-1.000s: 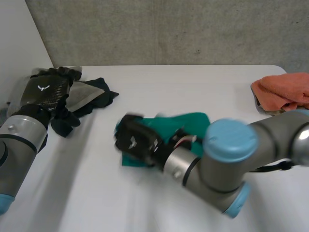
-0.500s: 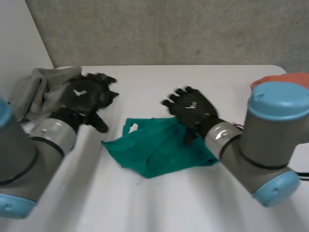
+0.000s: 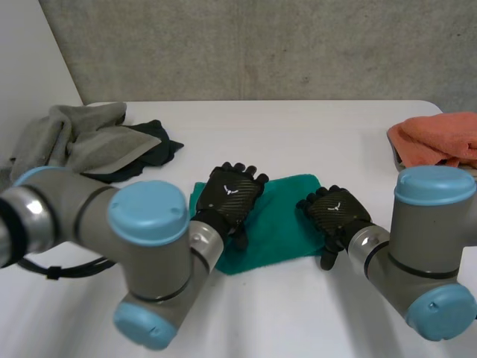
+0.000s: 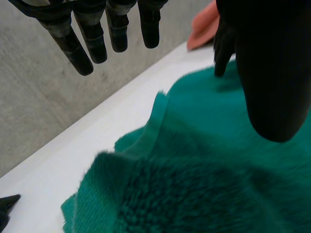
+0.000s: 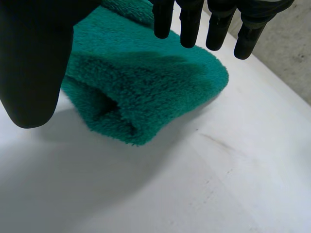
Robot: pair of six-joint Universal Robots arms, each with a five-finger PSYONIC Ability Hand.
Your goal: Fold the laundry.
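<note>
Looking from the head view, you find the green towel [image 3: 282, 218] folded near the middle of the white table [image 3: 298, 130], a little toward its near edge. The left hand [image 3: 232, 192] is over the towel's left end and the right hand [image 3: 335, 212] is at its right end. The left wrist view tells you more about the first hand: its fingers [image 4: 82, 53] are straight and spread above the green pile [image 4: 194, 160], and nothing is pinched against the thumb. The right wrist view shows the same for the other hand, with fingers [image 5: 189, 29] straight and holding nothing. There you also see the towel's two layers, with a small gap between them at the rounded corner [image 5: 146, 82]. Only from the head view can you place the rest: a grey cloth [image 3: 78, 138] and a dark cloth [image 3: 155, 140] lie by the table's far left corner, and an orange towel [image 3: 440, 142] lies at its right edge.
</note>
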